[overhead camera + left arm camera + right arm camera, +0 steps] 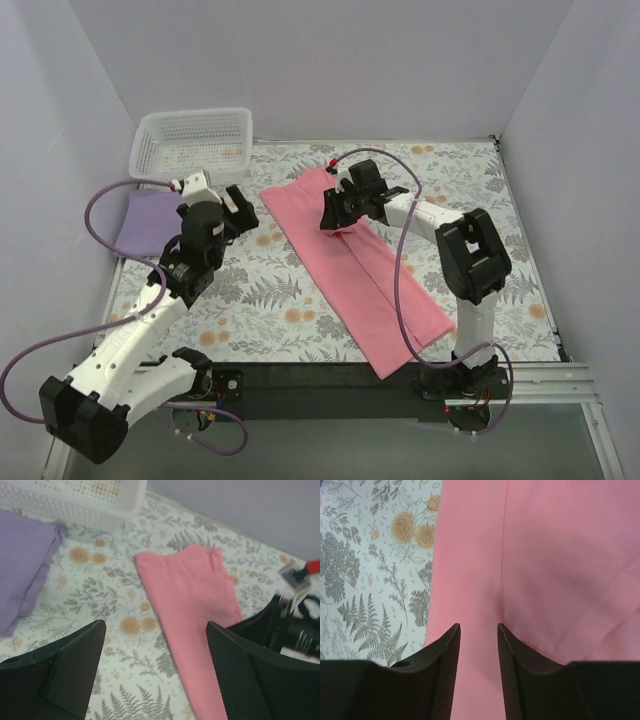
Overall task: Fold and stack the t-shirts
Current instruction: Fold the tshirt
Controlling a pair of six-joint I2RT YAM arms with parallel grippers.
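Diagonally — salmon-pink shirt [358, 278], long folded strip; left pincer [156, 627] wide, empty; right pincer [478, 628] slightly parted over it

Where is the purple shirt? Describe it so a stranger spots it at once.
Start at the white lattice basket in the far left corner. Just on its near side lies the purple shirt, folded small. Unlike the long pink shirt mid-table, it is compact and lavender.
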